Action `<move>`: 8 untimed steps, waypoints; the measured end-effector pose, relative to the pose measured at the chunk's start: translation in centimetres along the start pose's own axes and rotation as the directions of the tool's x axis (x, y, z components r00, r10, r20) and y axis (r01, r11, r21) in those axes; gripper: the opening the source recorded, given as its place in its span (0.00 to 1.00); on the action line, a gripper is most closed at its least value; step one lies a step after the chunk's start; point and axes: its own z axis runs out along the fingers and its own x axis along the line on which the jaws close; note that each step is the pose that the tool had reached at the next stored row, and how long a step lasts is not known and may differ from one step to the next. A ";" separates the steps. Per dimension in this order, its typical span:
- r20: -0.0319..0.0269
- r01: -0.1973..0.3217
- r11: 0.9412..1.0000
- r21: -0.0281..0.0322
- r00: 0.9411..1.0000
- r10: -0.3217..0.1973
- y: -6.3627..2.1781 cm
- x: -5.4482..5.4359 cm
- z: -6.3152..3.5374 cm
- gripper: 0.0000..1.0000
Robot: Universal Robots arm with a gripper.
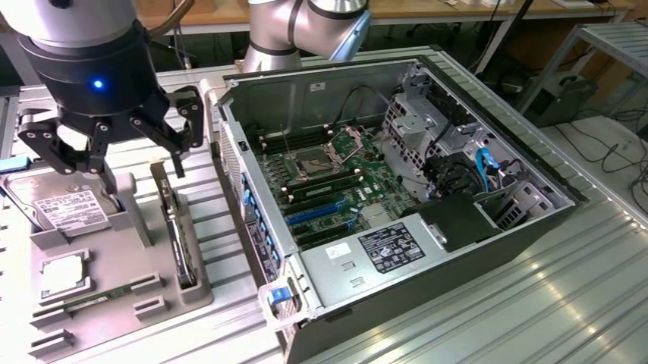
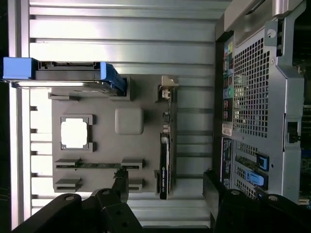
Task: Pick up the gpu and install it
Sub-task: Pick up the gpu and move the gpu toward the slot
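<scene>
The gpu (image 1: 180, 243) stands on its edge in a slot of the grey holder tray (image 1: 127, 265), to the exterior view's left of the open computer case (image 1: 405, 189). It shows as a thin black card. In the wrist view the gpu (image 2: 165, 150) is a narrow dark strip on the tray, with its pale bracket at the far end. My gripper (image 1: 142, 171) hangs open well above the tray, over the card's middle. Its two black fingers (image 2: 120, 182) stand either side of the card's line, and nothing is between them. My gripper (image 2: 165, 187) touches nothing.
The tray also carries a silver hard drive (image 1: 66, 208) in a blue caddy, a processor chip (image 1: 63, 277) and a green memory stick (image 1: 102, 294). Inside the case the motherboard's blue slots (image 1: 316, 214) lie exposed. The case's rear panel (image 2: 252, 97) stands close beside the tray.
</scene>
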 end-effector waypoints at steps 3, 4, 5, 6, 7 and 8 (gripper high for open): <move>0.000 0.000 1.000 0.001 1.000 0.000 -0.02 0.0 0.54 0.72; 0.000 0.000 1.000 0.001 1.000 0.000 -0.02 0.0 0.74 0.72; 0.000 0.000 1.000 0.001 1.000 0.000 -0.03 0.0 1.10 0.72; 0.000 0.000 1.000 0.001 1.000 0.000 -0.04 0.0 1.29 0.72; 0.000 0.000 1.000 0.001 1.000 0.000 -0.04 0.0 1.45 0.72; 0.000 0.000 1.000 0.001 1.000 0.000 -0.05 0.0 1.58 0.72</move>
